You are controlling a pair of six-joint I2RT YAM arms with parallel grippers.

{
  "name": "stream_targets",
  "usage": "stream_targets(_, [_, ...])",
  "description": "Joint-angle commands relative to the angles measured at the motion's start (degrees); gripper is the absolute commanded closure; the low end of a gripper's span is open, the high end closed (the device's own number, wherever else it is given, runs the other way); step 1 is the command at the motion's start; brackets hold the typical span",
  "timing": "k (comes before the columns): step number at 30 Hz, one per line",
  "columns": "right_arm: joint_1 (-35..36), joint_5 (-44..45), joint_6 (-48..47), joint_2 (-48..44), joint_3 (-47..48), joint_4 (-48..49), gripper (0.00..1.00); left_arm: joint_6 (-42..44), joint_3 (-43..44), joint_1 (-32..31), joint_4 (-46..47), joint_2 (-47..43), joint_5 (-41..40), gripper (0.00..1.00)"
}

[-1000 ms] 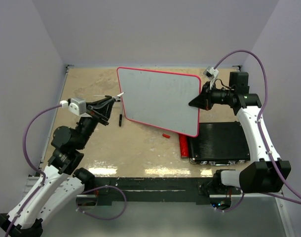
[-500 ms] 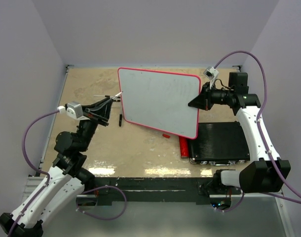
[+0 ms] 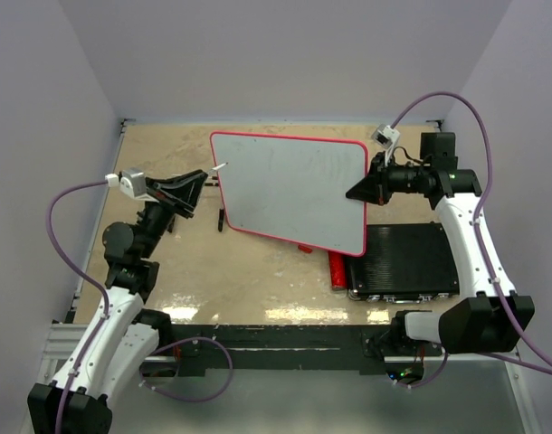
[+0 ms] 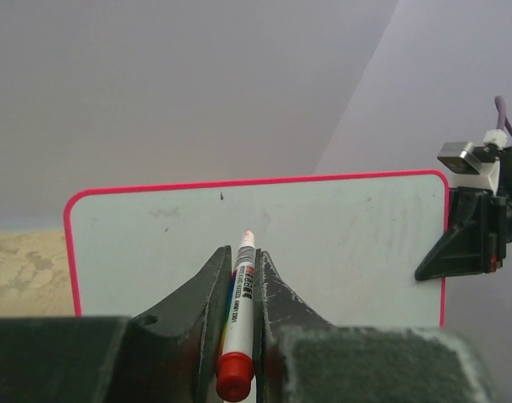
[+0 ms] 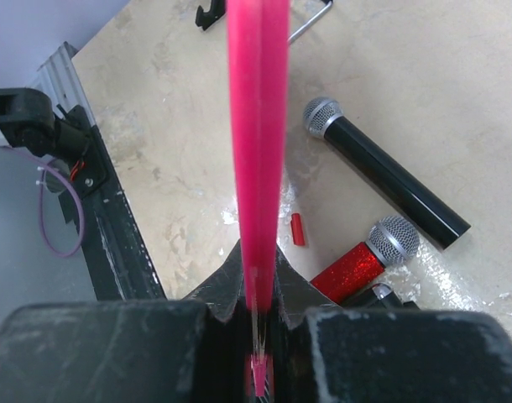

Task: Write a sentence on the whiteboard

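The whiteboard (image 3: 290,190), white with a thin red frame, is held up off the table, tilted. My right gripper (image 3: 356,191) is shut on its right edge; in the right wrist view the red frame (image 5: 258,126) runs edge-on up from between the jaws. My left gripper (image 3: 204,178) is shut on a white marker (image 4: 239,302) with a red end, its tip (image 3: 222,166) at the board's left part. In the left wrist view the board (image 4: 323,243) faces me and shows no lettering; the sentence is not in view.
A black ribbed case (image 3: 404,262) lies at the right under the board's corner. A red glitter microphone (image 5: 365,260), a black microphone (image 5: 382,172) and a small red cap (image 5: 297,228) lie on the tan table. A dark pen-like object (image 3: 221,220) lies left of the board.
The left arm has moved a little and the board's left edge has shifted a little left and up. The marker tip stays at the board's left part.
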Motion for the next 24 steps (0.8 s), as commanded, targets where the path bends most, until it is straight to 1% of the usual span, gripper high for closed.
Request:
stream_targets(1, [0.1,-3.5,-4.2,0.4,3.3,-1.4,1.00,2.7,2.2,0.6,4.3,-1.3,5.4,1.00])
stream_targets(4, [-0.4,-3.2,-6.2,2.5,4.8,-3.0,1.00,4.0,1.9,0.6,4.2,-1.3,4.1,1.00])
stream_targets(7, [-0.9,-3.5,-6.5,3.1,4.5,-2.7,1.00,2.9,0.8,0.6,8.1,-0.1,5.4,1.00])
stream_targets(9, [-1.2,-4.0,-6.9,3.6,4.5,-2.8,1.00,3.8,0.0,0.6,7.7,-1.1,4.7,1.00])
stream_targets(10, [-2.5,-4.2,-7.3,3.8,4.6,-3.0,1.00,4.8,-0.6,0.6,7.6,-1.6,4.3,1.00])
stream_targets(13, [-2.6,-4.6,-7.8,4.9,5.7,-4.2,1.00,5.0,-3.1,0.8,7.6,-4.0,3.1,1.00])
stream_targets(16, [-2.6,-5.0,-9.1,6.0,7.2,-6.2,1.00,4.0,-6.5,0.9,10.7,-5.6,2.6,1.00])
stream_targets(17, [-2.7,-5.2,-9.2,6.1,7.2,-6.3,1.00,3.9,-8.5,0.9,13.2,-5.8,2.1,1.00])
stream_targets(20, [-2.7,-4.3,-8.6,5.9,7.2,-6.3,1.00,3.4,-11.4,0.9,18.6,-5.0,2.0,1.00])
stream_targets(24, [-2.6,-4.0,-7.4,5.7,6.3,-5.3,1.00,5.2,-13.1,1.0,22.9,-3.7,0.9,1.00])
